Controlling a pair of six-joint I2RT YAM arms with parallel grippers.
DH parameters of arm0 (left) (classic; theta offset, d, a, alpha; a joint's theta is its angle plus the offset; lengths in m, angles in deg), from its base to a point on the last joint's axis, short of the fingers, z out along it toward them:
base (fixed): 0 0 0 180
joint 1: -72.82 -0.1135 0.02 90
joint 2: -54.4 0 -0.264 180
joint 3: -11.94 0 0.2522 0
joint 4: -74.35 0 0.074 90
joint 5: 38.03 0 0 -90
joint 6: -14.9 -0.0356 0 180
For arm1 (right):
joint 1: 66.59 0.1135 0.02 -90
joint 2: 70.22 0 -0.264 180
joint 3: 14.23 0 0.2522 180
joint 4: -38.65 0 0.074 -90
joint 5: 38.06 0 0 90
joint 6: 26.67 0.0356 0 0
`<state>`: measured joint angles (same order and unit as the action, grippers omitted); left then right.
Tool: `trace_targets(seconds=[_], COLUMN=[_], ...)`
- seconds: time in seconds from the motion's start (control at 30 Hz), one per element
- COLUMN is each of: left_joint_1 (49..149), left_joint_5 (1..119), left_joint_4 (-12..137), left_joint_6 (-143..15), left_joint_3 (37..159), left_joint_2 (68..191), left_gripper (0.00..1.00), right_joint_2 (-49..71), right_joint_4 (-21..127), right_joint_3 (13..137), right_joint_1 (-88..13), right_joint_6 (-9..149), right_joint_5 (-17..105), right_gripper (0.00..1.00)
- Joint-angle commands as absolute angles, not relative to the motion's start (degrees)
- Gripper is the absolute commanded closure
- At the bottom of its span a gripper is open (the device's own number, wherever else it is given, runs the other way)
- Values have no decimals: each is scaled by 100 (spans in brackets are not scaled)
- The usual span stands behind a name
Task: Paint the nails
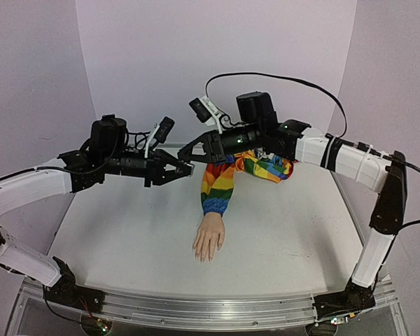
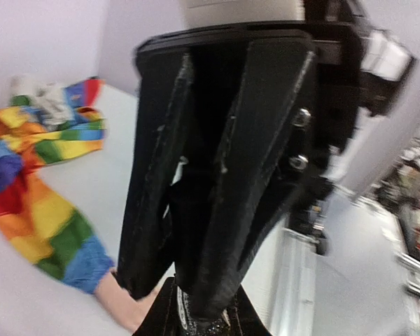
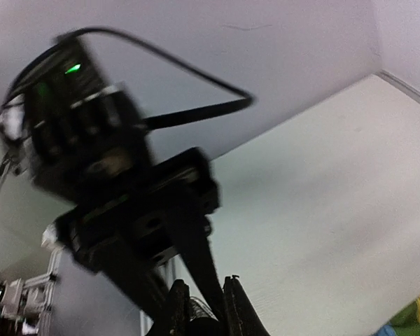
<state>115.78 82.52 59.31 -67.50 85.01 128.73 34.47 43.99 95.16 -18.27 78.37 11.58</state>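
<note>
Nails [image 1: 204, 255]: on the pale dummy hand [image 1: 208, 241], which lies flat on the bench [image 1: 126, 238] with fingers toward the near edge and a rainbow sleeve [image 1: 219, 183] trailing back; too small to make out individually. Left claw [image 1: 185, 169] and right claw [image 1: 185, 155]: both closed, tips meeting in mid-air above the sleeve, well apart from the hand; anything pinched between them cannot be identified. Likely hazards: a weak pinch dropping something onto the fabric; the loose hand sliding under contact; polish straying onto skin.

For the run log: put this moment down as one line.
left gripper shut on dark item | right gripper shut, tip-to-tip with left | hand flat on table, untouched
</note>
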Motion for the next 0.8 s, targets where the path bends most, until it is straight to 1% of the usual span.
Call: trace_targets(seconds=[0.0, 0.07, 0.17, 0.27, 0.33, 0.37, 0.43, 0.5, 0.57, 0.6, 0.67, 0.77], left_joint_1=[11220, 11219, 11219, 11226, 11243, 11259, 11267, 11307, 11402, 11479, 11603, 11804], left_joint_5=[12440, 12894, 12512, 11239, 9987, 9358, 8417, 7735, 7110, 6789, 6246, 5634], left_joint_4=[6611, 6598, 6609, 6609, 6604, 6591, 6539, 6430, 6366, 6330, 6254, 6128], left_joint_6=[-6355, -6096, -6036, -6133, -6249, -6269, -6329, -6379, -6517, -6602, -6778, -6964], left_joint_3=[9306, 9483, 9462, 9298, 9048, 8938, 8802, 8698, 8563, 8502, 8423, 8456], left_joint_2=[12887, 13172, 13239, 13051, 12848, 12750, 12612, 12485, 12337, 12275, 12183, 12213], left_gripper=[100, 100, 100, 100, 100, 100, 100, 100, 100, 100, 100, 100], right_joint_2=[2963, 2970, 2869, 2645, 2473, 2381, 2250, 2245, 2264, 2268, 2304, 2513], right_joint_4=[4350, 4315, 4319, 4316, 4318, 4318, 4318, 4333, 4376, 4379, 4372, 4362], right_joint_3=[9386, 9380, 9232, 9101, 8945, 8851, 8684, 8662, 8732, 8750, 8836, 9151], right_joint_1=[-1712, -1710, -1714, -1726, -1736, -1744, -1773, -1789, -1791, -1795, -1791, -1683], right_joint_6=[7053, 7187, 7163, 7124, 7108, 7073, 7064, 7137, 7282, 7363, 7638, 8167], right_joint_5=[-2234, -2488, -2188, -1375, -374, 123, 1211, 1839, 2296, 2457, 2729, 3136], right_gripper=[100, 100, 100, 100, 100, 98, 73, 60, 42, 36, 32, 32])
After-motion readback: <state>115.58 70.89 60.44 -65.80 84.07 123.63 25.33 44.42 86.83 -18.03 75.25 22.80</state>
